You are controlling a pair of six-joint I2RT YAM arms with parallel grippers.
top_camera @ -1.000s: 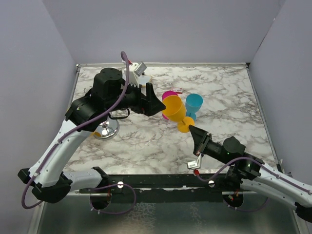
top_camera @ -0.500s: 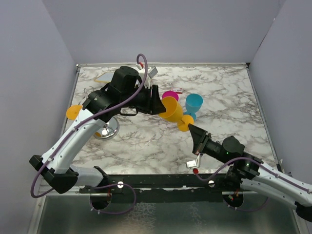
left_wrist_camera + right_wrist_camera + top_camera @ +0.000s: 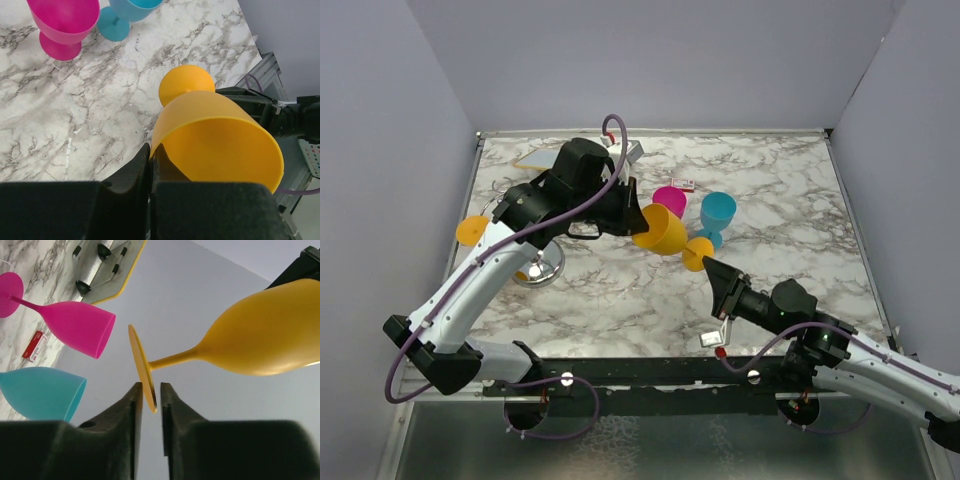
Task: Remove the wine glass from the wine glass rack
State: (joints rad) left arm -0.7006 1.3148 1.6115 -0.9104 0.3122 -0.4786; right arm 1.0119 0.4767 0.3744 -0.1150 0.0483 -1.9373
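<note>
Mostly done, by look. Orange wine glass [image 3: 663, 230] off chrome rack [image 3: 538, 266], tilted in air above mid tabletop [image 3: 790, 190], rack well to left. Clamped on bowl rim: left hand [image 3: 150, 151]. Slightly apart around foot, not gripping: right hand [image 3: 151, 392]. Remaining, likely: setting down near pink glass [image 3: 670, 197] and blue glass [image 3: 717, 212].

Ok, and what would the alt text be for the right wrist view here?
An orange wine glass hangs sideways in the air, the edge of its round foot between the right hand's two dark fingers, with a thin gap showing on one side. Beyond it, a pink glass stands on the marble table, with a blue glass beside it.
</note>
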